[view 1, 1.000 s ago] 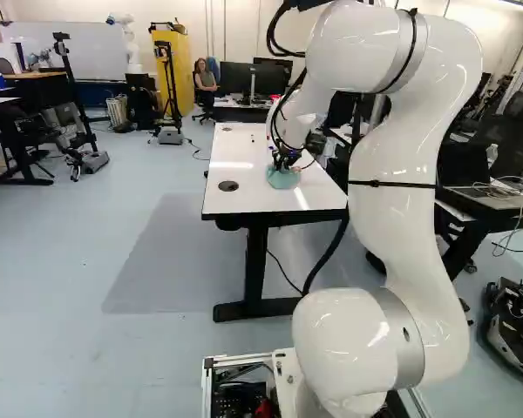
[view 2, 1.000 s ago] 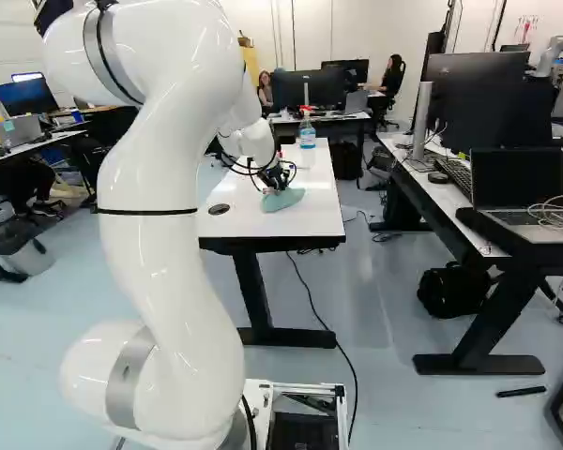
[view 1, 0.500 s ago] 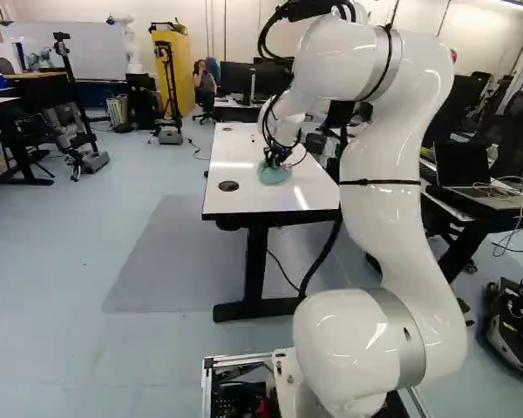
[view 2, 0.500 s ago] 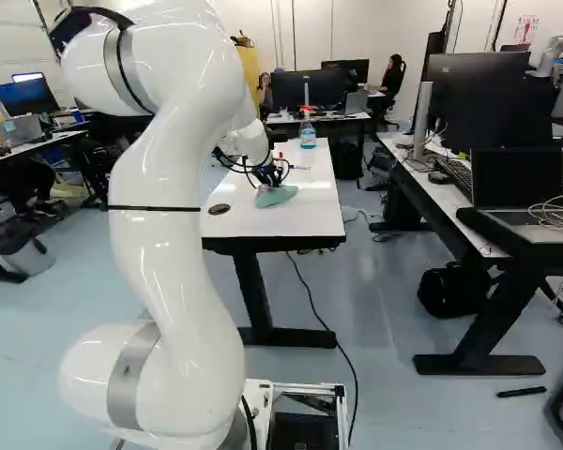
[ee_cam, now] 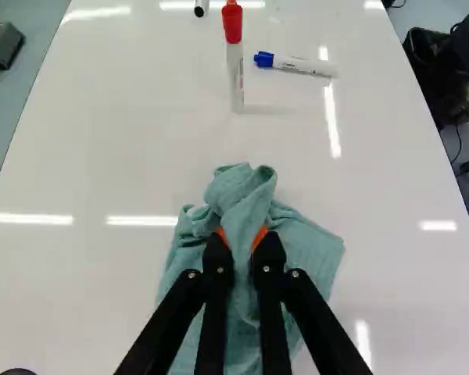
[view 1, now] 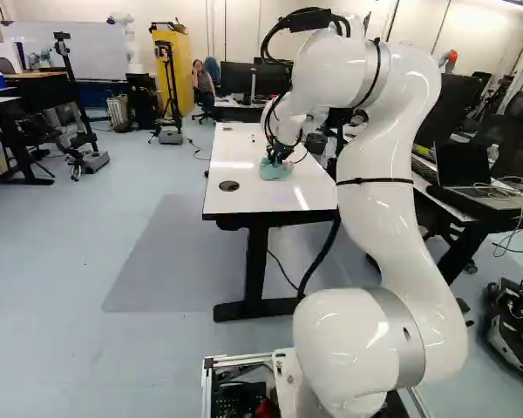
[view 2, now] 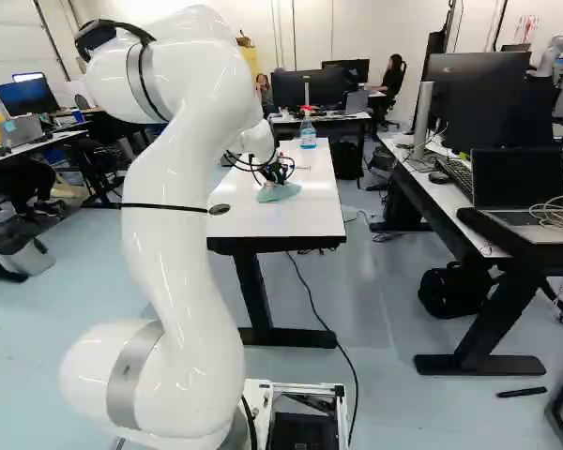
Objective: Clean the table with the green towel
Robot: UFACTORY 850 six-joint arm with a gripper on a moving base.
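My gripper (view 2: 276, 179) holds the towel (ee_cam: 305, 246) between its fingers. The towel seems to touch the table (ee_cam: 102, 156). I see a red pen (ee_cam: 234, 25) and blue pen (ee_cam: 297, 65) ahead.

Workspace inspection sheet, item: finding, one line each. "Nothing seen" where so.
Surface: white tabletop, glare streaks; fine dirt unclear; spills: nothing seen
Job's things: green towel on tabletop, bunched, edges spread
Clutter: red-capped marker and blue-capped marker ahead of towel; spray bottle at far end
Pincer: shut on towel
Cables: black bundle on arm; floor cable
Surroundings: right-hand desk, laptop, black bag
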